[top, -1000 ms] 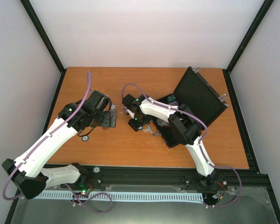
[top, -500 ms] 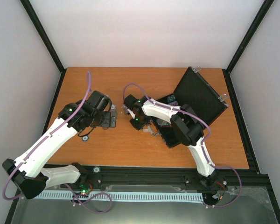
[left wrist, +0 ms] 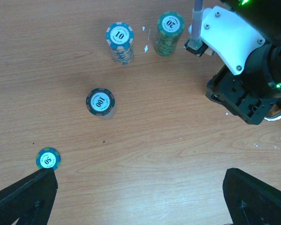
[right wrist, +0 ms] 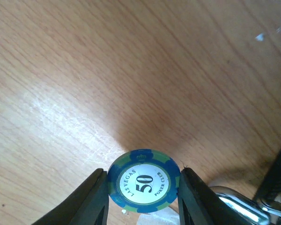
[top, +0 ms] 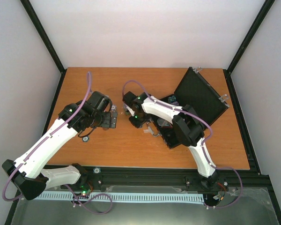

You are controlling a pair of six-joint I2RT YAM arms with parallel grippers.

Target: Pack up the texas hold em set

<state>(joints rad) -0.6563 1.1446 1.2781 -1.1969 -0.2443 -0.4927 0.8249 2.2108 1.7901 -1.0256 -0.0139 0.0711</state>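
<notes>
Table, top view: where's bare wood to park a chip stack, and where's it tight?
Free: the far-left strip of the brown wooden table beyond the left arm, the near-centre band along the front edge, and the near-right corner beside the open black rectangular case. Tight: the middle, where blue-and-green chip stacks stand and the right pincer clamps a blue-and-green 50 chip.

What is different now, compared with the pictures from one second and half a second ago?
The right gripper has closed on the chip marked 50, and its wrist has shifted slightly toward the far edge of the table. The left arm with its open left gripper and the open black case stayed as they were.
</notes>
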